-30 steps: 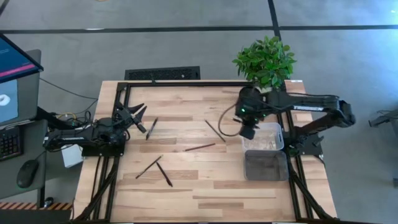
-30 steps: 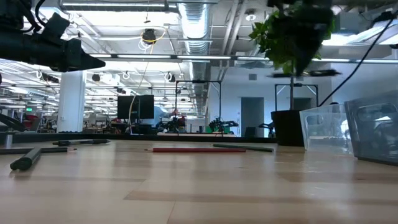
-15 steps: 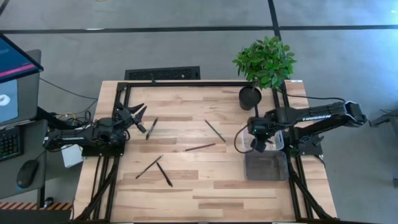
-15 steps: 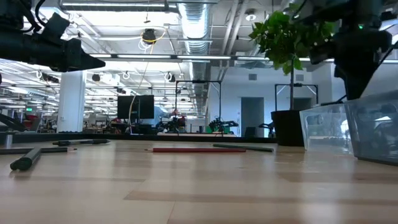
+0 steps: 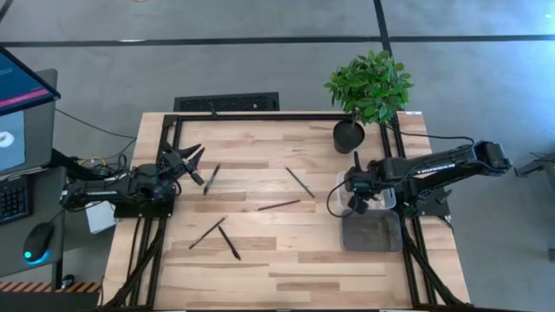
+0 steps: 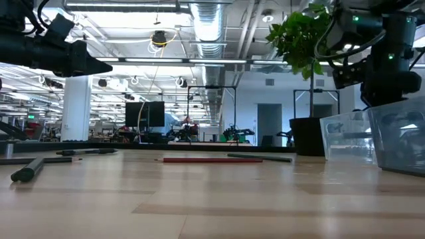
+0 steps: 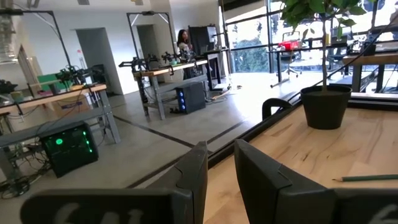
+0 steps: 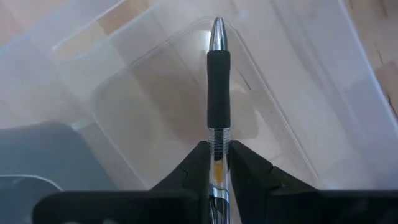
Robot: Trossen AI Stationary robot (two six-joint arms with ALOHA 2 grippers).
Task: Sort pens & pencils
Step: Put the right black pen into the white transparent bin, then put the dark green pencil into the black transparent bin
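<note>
The right gripper (image 5: 357, 204) has swung from beside the potted plant (image 5: 368, 87) down to the two bins at the table's right edge, and now hangs over the clear plastic bin (image 5: 388, 184), with the dark grey bin (image 5: 371, 230) just beside it. Its fingers are clamped on a pen (image 8: 217, 81), which is held roughly level over the clear bin: a smooth metal tip, a matte black rubber grip, a ribbed collar and a see-through barrel with something yellow inside. That looks to me like one item about to be dropped off, though nothing has been let go yet.

Five more pens and pencils (image 5: 278, 205) lie scattered on the pale wooden tabletop (image 5: 260, 269), thin dark sticks, one reddish in the low view. So most of the sorting is still ahead.

The left gripper (image 5: 192, 161) waits at the table's left edge, raised clear of the wood, its flat dark fingers a narrow gap apart and holding nothing. From the overhead view I can't tell what, if anything, already lies in the bins.
</note>
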